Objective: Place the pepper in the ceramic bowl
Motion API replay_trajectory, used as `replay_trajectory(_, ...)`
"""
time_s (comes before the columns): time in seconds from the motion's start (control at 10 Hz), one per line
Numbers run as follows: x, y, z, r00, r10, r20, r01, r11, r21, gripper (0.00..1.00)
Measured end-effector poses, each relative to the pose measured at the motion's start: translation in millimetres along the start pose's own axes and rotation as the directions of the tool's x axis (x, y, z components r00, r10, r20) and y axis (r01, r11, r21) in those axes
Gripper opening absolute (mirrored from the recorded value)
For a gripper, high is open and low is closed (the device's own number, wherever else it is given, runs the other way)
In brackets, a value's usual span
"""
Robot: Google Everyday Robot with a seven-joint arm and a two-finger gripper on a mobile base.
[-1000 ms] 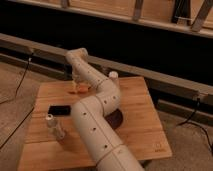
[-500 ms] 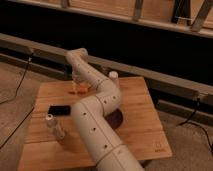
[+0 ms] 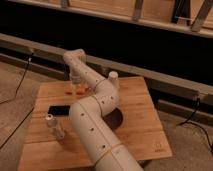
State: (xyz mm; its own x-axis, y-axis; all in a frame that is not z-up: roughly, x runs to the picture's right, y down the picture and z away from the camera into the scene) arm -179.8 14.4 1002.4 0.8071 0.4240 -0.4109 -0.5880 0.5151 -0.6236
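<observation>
My gripper [image 3: 77,89] points down at the far left part of the wooden table [image 3: 140,100], at the end of the white arm that bends across the middle. The orange pepper [image 3: 84,90] shows on the table right at the gripper's tip, partly hidden by it; I cannot tell whether it is touched. The dark maroon ceramic bowl [image 3: 117,118] sits near the table's middle, right of the arm's thick lower link, which covers part of it.
A flat black object [image 3: 60,110] lies left of the arm. A small pale bottle-like object [image 3: 53,125] stands near the front left. A white cylinder [image 3: 113,76] stands behind the elbow. A dark ledge runs behind the table, and cables lie on the floor.
</observation>
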Motion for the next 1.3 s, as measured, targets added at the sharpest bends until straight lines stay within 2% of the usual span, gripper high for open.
replay_trajectory(0.1, -2.6, -1.9, -0.3, 1.000, -0.030, 0.008, 0.030, 1.000, 0.009, 0.46)
replay_trajectory(0.3, -4.2, -4.0, -0.5, 0.998, -0.054, 0.011, 0.054, 0.998, 0.020, 0.28)
replay_trajectory(0.5, -6.4, -3.7, 0.0, 0.997, -0.080, 0.010, 0.079, 0.996, 0.027, 0.06)
replay_trajectory(0.7, -5.3, -3.8, 0.4, 0.996, -0.090, 0.000, 0.090, 0.995, 0.033, 0.00)
replay_trajectory(1.1, 6.8, -4.3, -13.6, 0.996, -0.084, -0.039, 0.085, 0.996, 0.032, 0.00)
replay_trajectory(1.3, 11.5, -6.8, -23.0, 0.996, -0.078, -0.041, 0.080, 0.996, 0.032, 0.00)
